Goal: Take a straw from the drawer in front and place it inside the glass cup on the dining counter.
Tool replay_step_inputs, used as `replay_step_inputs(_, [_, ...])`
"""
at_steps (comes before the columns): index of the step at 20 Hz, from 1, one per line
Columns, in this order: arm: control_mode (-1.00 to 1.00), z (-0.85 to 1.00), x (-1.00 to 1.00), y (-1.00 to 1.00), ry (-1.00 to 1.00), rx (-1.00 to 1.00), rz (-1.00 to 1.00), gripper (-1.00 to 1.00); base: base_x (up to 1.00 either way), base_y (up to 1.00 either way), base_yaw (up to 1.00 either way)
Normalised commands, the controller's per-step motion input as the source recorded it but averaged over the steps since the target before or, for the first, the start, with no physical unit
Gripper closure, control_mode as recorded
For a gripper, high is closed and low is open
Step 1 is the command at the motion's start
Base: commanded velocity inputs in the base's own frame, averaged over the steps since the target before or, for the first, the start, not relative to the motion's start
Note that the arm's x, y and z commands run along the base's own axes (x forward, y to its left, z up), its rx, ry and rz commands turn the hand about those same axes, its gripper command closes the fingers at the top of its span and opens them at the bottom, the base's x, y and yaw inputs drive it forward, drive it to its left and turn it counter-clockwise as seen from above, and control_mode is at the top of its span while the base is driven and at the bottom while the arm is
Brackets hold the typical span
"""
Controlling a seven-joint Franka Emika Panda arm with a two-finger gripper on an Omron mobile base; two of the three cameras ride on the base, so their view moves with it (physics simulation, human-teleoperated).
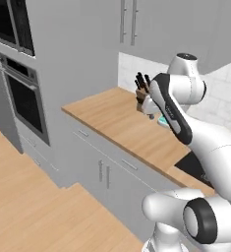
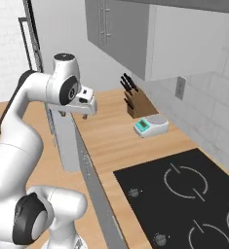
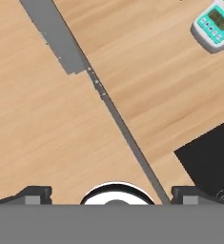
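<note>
Drawer (image 1: 128, 165) front closed in left view; stovetop (image 2: 184, 194) in right.

Legible text, labels, brands, numbers, signs: none.

Kitchen scale (image 3: 214, 26), white with a teal panel, on the wooden tabletop (image 2: 130, 141) beside the knife block (image 2: 135, 103): dark display window and small buttons, too small and blurred to read.

Black cooktop (image 2: 184, 194), set into the tabletop to the right of the scale: pale ring and line markings at the burners and two round knobs at its near edge, no characters legible.
</note>
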Motion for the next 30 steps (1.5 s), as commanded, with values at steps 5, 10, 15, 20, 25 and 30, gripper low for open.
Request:
replay_step_inputs(5, [-1.0,0.0,-0.08,-0.1,0.0,0.0,0.22,-1.0,0.0,-0.12,0.07])
replay_step_inputs(10, [-1.0,-0.03,-0.21,0.73,-0.02,-0.11,0.13,-1.0,0.0,0.0,0.0])
replay_step_inputs(15, [-1.0,-0.56,-0.02,1.0,-0.03,-0.44,0.01,-1.0,0.0,0.0,0.0])
replay_step_inputs(20, [-1.0,-0.95,0.0,0.95,-0.03,-0.52,0.0,-1.0,0.0,0.0,0.0])
replay_step_inputs(25, [-1.0,-0.85,0.04,0.58,-0.01,-0.46,0.0,-1.0,0.0,0.0,0.0])
replay_step_inputs(30, [-1.0,-0.72,0.02,0.1,-0.07,-0.45,0.0,-1.0,0.0,0.0,0.0])
